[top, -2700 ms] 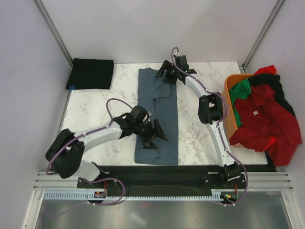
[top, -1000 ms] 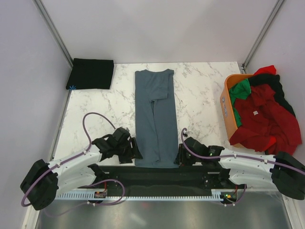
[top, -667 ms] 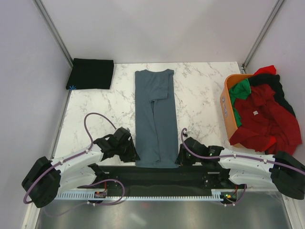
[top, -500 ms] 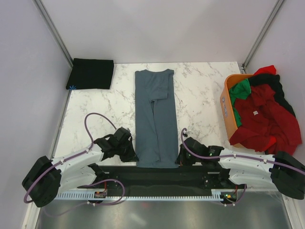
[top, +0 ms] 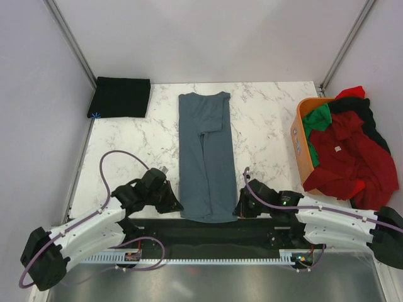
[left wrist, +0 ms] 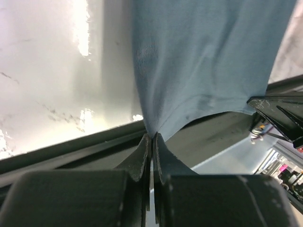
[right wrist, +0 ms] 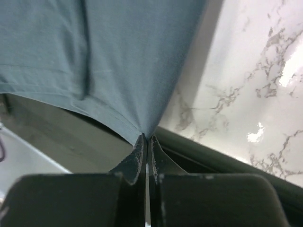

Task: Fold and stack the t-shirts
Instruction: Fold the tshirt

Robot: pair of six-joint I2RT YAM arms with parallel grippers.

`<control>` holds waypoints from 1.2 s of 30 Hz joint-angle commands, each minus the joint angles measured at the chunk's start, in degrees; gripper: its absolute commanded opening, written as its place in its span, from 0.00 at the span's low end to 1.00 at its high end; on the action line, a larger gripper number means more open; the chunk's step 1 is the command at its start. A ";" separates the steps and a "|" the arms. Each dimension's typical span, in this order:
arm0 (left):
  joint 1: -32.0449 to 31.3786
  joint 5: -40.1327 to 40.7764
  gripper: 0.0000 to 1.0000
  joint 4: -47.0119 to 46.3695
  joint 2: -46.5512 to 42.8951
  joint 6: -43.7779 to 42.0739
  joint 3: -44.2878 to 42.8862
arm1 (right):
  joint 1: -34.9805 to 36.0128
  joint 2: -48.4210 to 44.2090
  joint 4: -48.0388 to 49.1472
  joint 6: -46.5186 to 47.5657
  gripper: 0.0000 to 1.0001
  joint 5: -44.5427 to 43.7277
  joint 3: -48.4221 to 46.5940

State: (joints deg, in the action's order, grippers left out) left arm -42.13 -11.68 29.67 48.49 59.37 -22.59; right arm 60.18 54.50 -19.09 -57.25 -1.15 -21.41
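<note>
A grey-blue t-shirt, folded into a long strip, lies down the middle of the marble table. My left gripper is shut on its near left corner. My right gripper pinches the near right corner the same way. Both corners are raised a little off the table's front edge. A folded black t-shirt lies at the far left corner. Red, green and black t-shirts are heaped in and over an orange basket at the right.
The table's dark front rail runs just below both grippers. Metal frame posts stand at the back corners, with grey walls on either side.
Both grippers have closed on the shirt's near corners and lifted them slightly, and the near hem is still at the front edge. Earlier, both arms came back from mid-table.
</note>
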 commanded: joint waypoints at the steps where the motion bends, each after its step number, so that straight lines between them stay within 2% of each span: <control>1: -0.15 1.39 0.02 8.35 -3.49 1.01 -5.26 | 0.37 -4.04 -5.51 -0.31 0.00 -0.69 -6.52; 5: -0.06 5.17 0.02 15.31 -2.53 -3.38 -15.26 | 0.37 -3.18 -11.91 1.17 0.00 -7.35 -14.17; 11: 0.20 9.13 0.02 17.08 4.50 -7.87 -25.02 | -1.20 4.99 -17.29 6.70 0.00 -13.18 -27.97; 19: 3.63 10.81 0.02 18.23 17.50 -14.36 -37.69 | -13.50 15.63 -15.90 14.44 0.00 -8.70 -39.14; 26: 12.58 7.64 0.02 18.23 28.93 -20.34 -49.28 | -22.55 25.73 -13.87 18.40 0.00 -3.78 -47.93; 36: 20.59 2.54 0.02 18.14 47.12 -25.89 -61.16 | -29.77 42.25 -12.11 21.13 0.00 0.97 -60.40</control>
State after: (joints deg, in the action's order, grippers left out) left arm -23.11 -6.66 47.86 92.03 37.82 -79.96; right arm 31.66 93.32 -32.95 -38.22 -2.13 -77.43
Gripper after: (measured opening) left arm 0.032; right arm 0.011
